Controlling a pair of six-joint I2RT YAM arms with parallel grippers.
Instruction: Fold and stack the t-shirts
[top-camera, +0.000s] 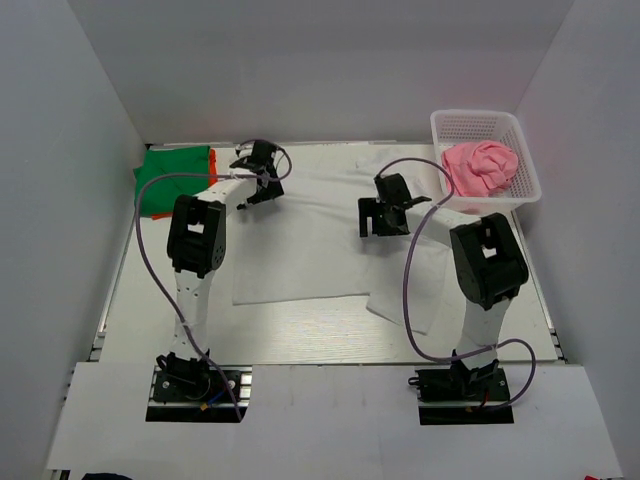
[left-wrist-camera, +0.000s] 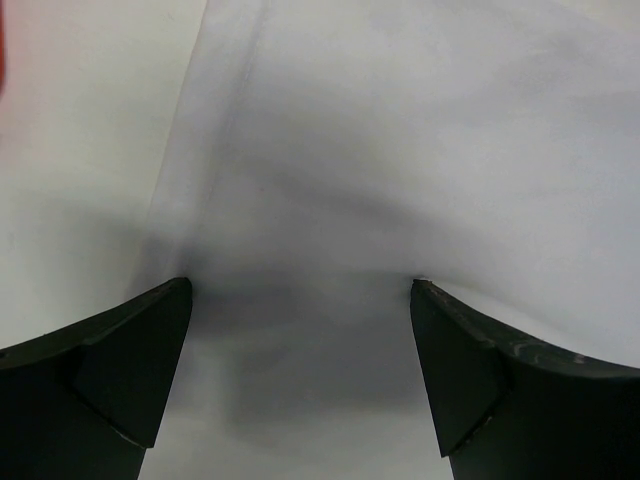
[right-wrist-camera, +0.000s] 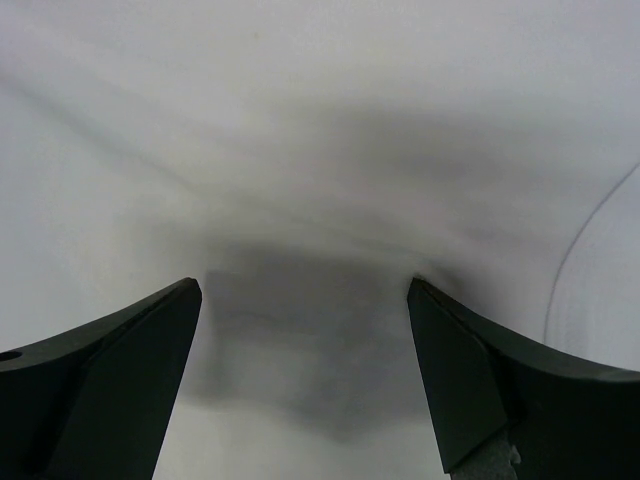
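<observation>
White t-shirt (top-camera: 320, 240) lies spread flat mid-frame on the table (top-camera: 300, 340) in the top view, w/ one corner trailing to the lower right. Both arms hang low over its upper part. L arm (top-camera: 195, 235) has its jaws by the shirt's upper-left edge. R arm (top-camera: 487, 262) has its jaws toward the upper right, just left of the basket (top-camera: 530, 185). Both sets of jaws stand wide apart w/ nothing between them. Wrist views show white cloth below the black fingers (left-wrist-camera: 100, 370), shadow close under them, so the tips look near the fabric; touching or not, can't tell.

Prob. reason for the mirrored pose: pinch two points on that edge at once so the cloth folds over evenly, no skew.

Green t-shirt (top-camera: 170, 180) sits folded at the upper left, an orange t-shirt (top-camera: 213, 158) showing as a strip at its right edge. Looks like the stack spot, off to the side of the work area. Pink t-shirt (top-camera: 482, 168) is bunched in the basket at the upper right, not yet folded.

My read: white shirt is at the grasp stage, pink one not started.
</observation>
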